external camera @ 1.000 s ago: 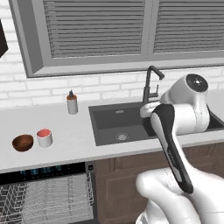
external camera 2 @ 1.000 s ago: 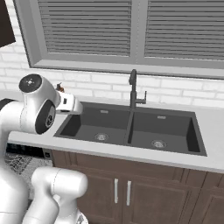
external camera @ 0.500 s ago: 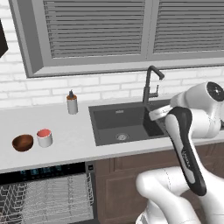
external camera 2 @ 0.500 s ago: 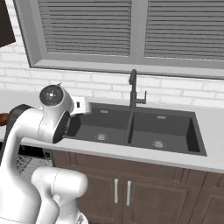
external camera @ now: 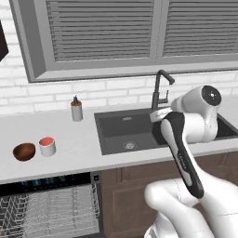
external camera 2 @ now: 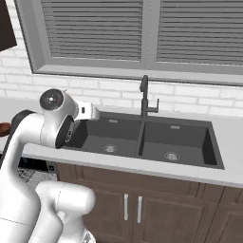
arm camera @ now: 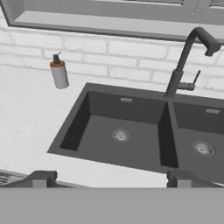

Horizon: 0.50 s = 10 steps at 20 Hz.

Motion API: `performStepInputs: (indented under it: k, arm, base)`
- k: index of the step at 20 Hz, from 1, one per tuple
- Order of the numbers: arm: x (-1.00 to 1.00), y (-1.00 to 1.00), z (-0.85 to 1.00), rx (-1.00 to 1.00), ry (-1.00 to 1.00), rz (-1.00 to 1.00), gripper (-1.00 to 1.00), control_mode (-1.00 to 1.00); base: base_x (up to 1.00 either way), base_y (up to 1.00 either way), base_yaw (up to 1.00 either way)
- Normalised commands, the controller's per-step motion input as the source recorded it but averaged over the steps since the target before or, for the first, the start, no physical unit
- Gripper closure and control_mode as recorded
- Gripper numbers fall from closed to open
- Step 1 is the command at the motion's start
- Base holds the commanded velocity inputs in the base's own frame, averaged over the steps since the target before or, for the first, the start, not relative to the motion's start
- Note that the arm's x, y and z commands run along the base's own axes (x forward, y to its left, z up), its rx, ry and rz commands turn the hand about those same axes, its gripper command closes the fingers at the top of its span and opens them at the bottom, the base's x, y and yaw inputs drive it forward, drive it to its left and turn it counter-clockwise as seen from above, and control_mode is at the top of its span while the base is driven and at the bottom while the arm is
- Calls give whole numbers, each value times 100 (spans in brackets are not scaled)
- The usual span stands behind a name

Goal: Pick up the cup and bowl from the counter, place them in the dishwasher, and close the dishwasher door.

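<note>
While the cup and the bowl sit side by side near the front edge of the counter, toward its left end, both stand well apart from the arm. Below them the dishwasher is open, its wire rack showing under the black control strip. A soap dispenser stands by the counter's back edge, just left of the dark double sink with its black faucet. Over the sink's front rim, the gripper hangs with its fingertips spread wide, holding nothing.
</note>
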Motion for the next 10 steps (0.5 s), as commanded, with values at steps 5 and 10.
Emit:
performStepInputs:
  k: [5, 10]
  arm:
    - [23, 0, 0, 0, 0, -3, -100, 100]
    - [0, 0, 0, 0, 0, 0, -100, 100]
  base:
    - [4, -2, 0]
    - [2, -46, 23]
